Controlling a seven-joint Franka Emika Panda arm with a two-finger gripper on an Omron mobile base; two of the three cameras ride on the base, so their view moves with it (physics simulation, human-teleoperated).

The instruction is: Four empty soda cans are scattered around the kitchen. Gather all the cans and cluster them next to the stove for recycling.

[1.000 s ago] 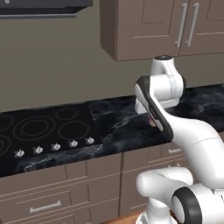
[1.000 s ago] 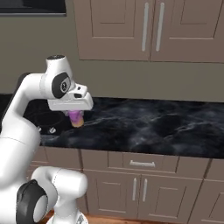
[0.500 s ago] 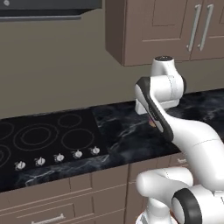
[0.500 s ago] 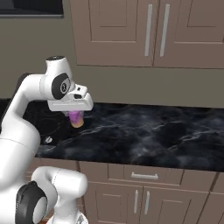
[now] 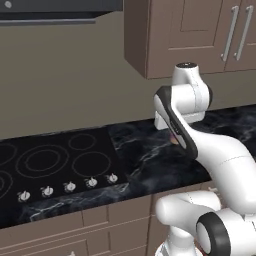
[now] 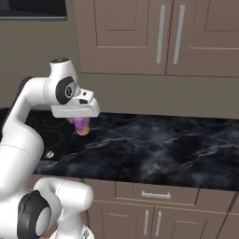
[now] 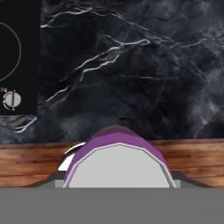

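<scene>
Purple can (image 6: 82, 126), no readable label.

Base views flanking, hand view downward

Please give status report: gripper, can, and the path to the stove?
Gripper shut on purple can, carried above the black counter. Stove close beside. Nothing in the way.

The soda can (image 6: 82, 126) hangs half-hidden under the white hand in the right base view — its silver top out of sight there. The stove (image 5: 55, 165) is cut off at the left base view's left edge, and the gripper's fingertips cannot be made out.
</scene>
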